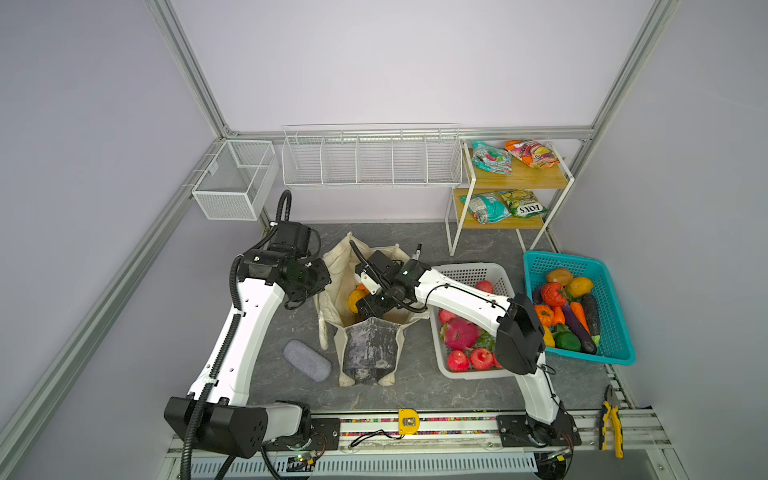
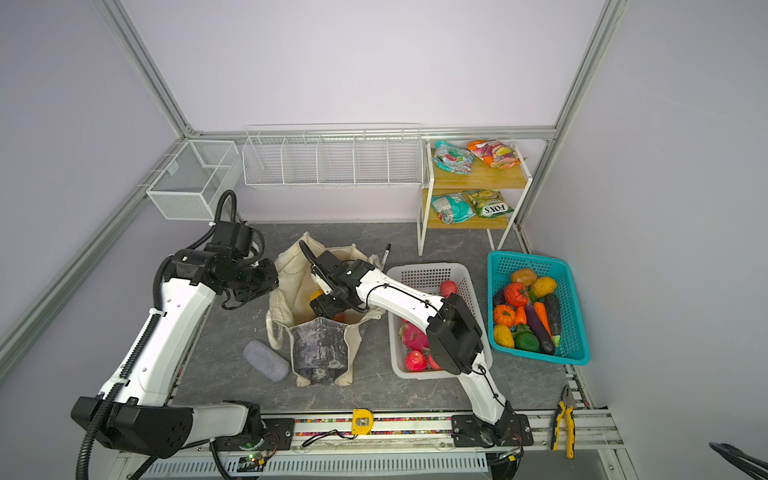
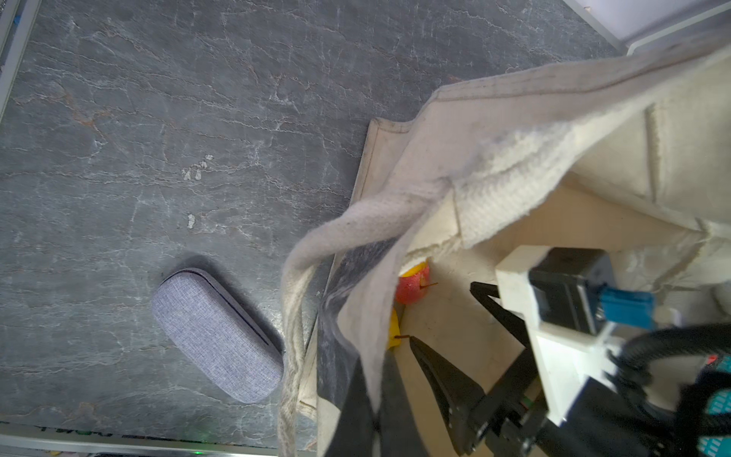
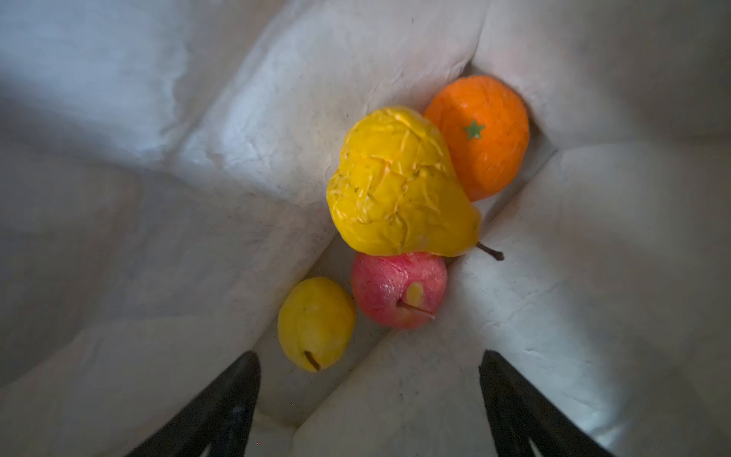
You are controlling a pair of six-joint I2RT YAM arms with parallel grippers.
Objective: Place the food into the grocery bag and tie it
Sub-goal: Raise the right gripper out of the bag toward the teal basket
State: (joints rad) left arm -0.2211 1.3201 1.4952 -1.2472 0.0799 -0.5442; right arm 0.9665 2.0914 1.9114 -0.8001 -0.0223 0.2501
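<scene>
- The right gripper [image 4: 368, 356] is inside the grocery bag [image 1: 370, 349], jaws wide apart, holding nothing.
- On the bag floor beneath it, a pear [image 4: 399, 186] lies against an orange [image 4: 482, 134] and an apple [image 4: 399, 292], with another pear [image 4: 316, 322] beside the apple.
- The left gripper [image 3: 375, 407] is clamped on the bag's rim.
- The bag stands mid-table [image 1: 415, 386], and a white basket [image 1: 469, 272] is just to its right.
</scene>
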